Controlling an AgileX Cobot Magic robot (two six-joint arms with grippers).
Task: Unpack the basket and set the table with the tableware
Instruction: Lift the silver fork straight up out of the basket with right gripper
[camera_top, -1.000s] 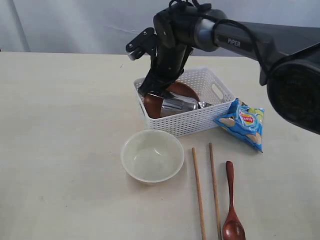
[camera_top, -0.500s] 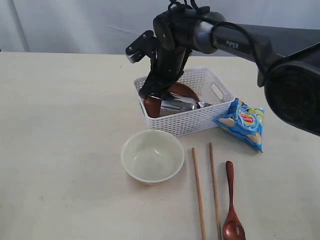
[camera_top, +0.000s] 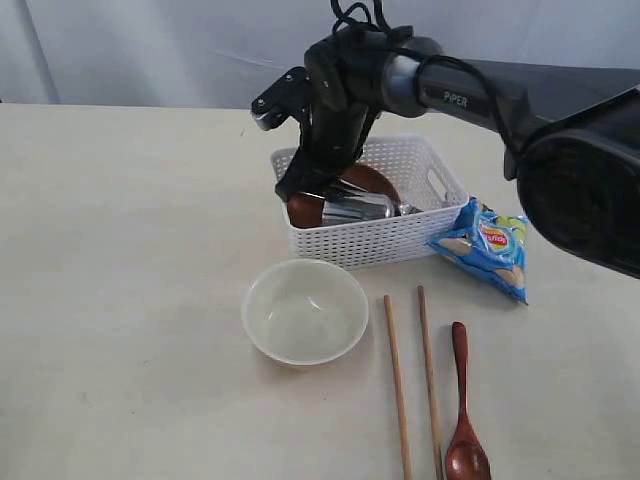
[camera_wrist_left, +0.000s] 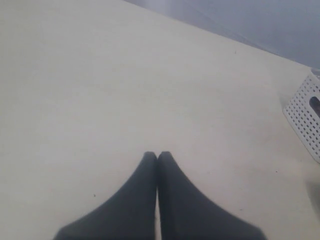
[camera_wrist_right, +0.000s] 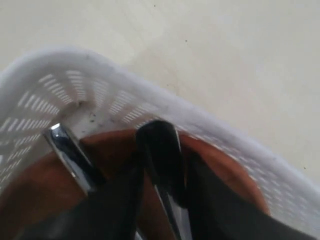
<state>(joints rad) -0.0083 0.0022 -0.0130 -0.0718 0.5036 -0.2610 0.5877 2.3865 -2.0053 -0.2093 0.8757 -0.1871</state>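
R pincer (camera_wrist_right: 159, 137) is down inside basket (camera_top: 400, 238), at its L end in ext view, tips over the reddish-brown plate (camera_top: 365, 178). A thin shiny strip shows btwn its dark fingers; can't tell if it's clamped on sth or just nearly closed. Steel piece (camera_wrist_right: 70, 152) lies beside it on plate, knife or fork unclear. Steel cup (camera_top: 355, 208) lies on its side in basket w/ plate. L pincer (camera_wrist_left: 157, 156) has tips pressed together, over worktop (camera_top: 120, 300). On worktop in front of basket: cream bowl (camera_top: 305, 312), upright; to its R two chopsticks (camera_top: 397, 390), then dark wooden spoon (camera_top: 465, 430). Blue chips bag (camera_top: 488, 245) sits just beside basket's R end.
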